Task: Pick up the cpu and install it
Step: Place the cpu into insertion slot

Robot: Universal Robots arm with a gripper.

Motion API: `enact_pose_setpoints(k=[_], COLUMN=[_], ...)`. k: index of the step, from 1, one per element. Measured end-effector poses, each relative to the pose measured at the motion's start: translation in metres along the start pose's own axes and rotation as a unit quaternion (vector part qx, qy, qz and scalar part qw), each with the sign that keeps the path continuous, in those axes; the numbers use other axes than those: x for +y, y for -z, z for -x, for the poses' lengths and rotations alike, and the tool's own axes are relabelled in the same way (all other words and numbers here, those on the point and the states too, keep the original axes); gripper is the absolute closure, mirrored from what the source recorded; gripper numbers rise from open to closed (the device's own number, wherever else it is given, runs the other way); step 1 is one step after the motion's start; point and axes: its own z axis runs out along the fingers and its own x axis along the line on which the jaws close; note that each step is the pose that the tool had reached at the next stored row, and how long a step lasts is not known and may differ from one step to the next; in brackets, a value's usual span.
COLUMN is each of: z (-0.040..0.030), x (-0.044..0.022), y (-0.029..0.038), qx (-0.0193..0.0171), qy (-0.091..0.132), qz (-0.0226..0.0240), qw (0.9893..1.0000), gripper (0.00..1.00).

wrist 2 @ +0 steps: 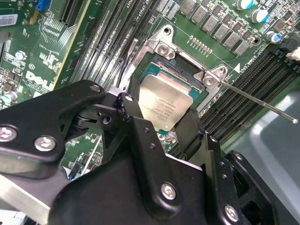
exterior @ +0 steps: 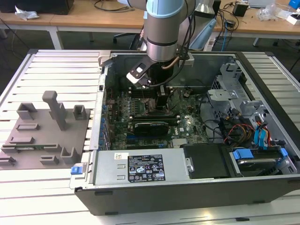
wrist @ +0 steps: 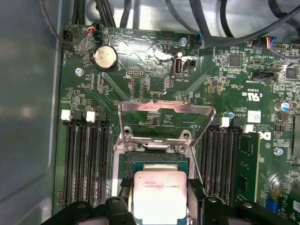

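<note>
Gripper (wrist 2: 161, 118), cpu (wrist 2: 164, 105) clasped between its fingers (wrist 2: 132, 112) — over socket (wrist 2: 174, 71)

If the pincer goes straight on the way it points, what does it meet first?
Probably the open socket, directly beneath the cpu that the pincer holds; how much gap there is between them is unclear.

Desk (exterior: 42, 197): pale metal top w/ long slats running left-right, grooves btwn them. Two big things sit directly on it. Open PC case (exterior: 187, 199), dark grey, lid off, lies flat across the centre & the exterior view's right, taking most of the depth near to far. Grey jig (exterior: 33, 140), a flat plate w/ raised blocks & one upright post (exterior: 57, 112), lies at the exterior view's left, just beside the case. Small blue clip (exterior: 76, 169) at the case's near-left corner.
</note>
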Motion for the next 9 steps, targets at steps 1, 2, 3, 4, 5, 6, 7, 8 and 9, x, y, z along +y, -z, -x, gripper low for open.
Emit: enact_pose_setpoints(k=[1,2,3,4,5,6,7,8,9], z=[-0.0001,-0.0001,-0.0002,-0.0002,-0.0003,-0.0003,-0.0005,-0.0006,-0.0006], x=[0.0,0.0,0.0,0.0001,0.0001,0.0001,0.0001,0.0001,0.0001], y=[-0.0016,-0.0024,-0.0033,-0.0041,-0.0049,-0.0059,-0.0068,-0.0073,-0.008], qx=[0.0,0.0,0.0,0.0,0.0002,0.0006,0.0014,0.0017,0.0018], qy=[0.0,0.0,0.0,-0.001,-0.001,-0.001,-0.001,-0.001,-0.002], qz=[0.0,0.0,0.0,-0.0001,0.0,-0.0001,0.0,0.0001,0.0], qw=[1.0,1.0,1.0,1.0,1.0,1.0,1.0,1.0,1.0], gripper=[0.45,0.45,0.45,0.45,0.45,0.45,0.45,0.45,0.45])
